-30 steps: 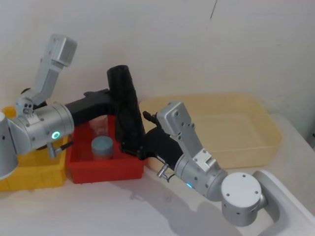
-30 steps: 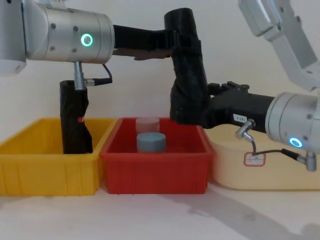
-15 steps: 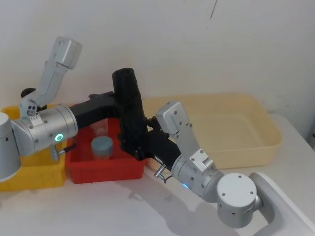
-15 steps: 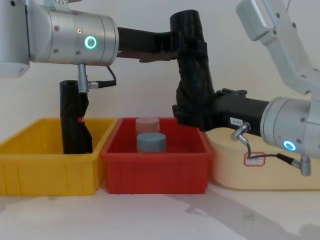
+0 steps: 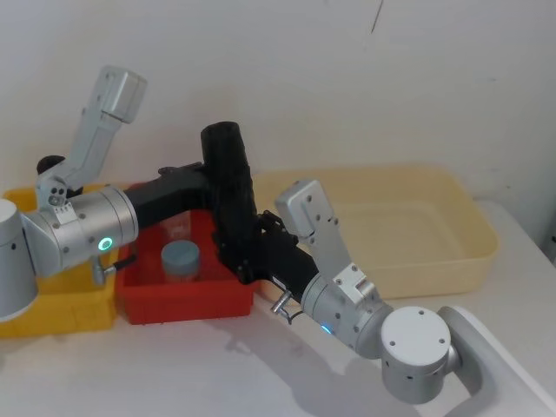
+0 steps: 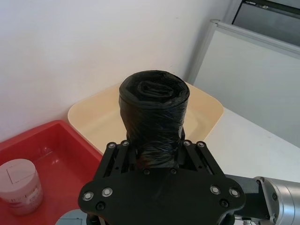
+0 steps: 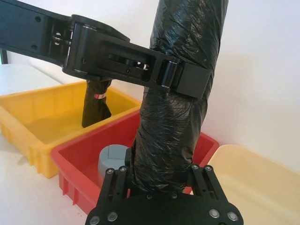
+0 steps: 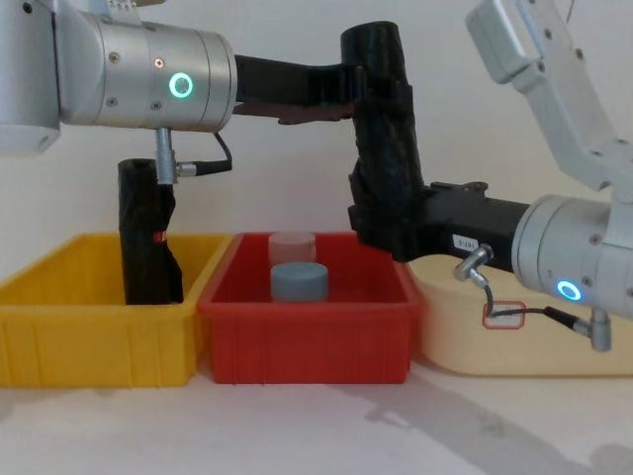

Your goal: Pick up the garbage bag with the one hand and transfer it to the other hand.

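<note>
The right gripper has advanced and closed on the garbage bag's lower end. The left gripper still clamps its top. Handover likely awaits only the left's release.

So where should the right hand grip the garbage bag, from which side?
Its lower end, coming level from the robot's right. The garbage bag hangs nearly upright and the left hand clamps its upper part, leaving the lower part free, where the right hand is.
</note>
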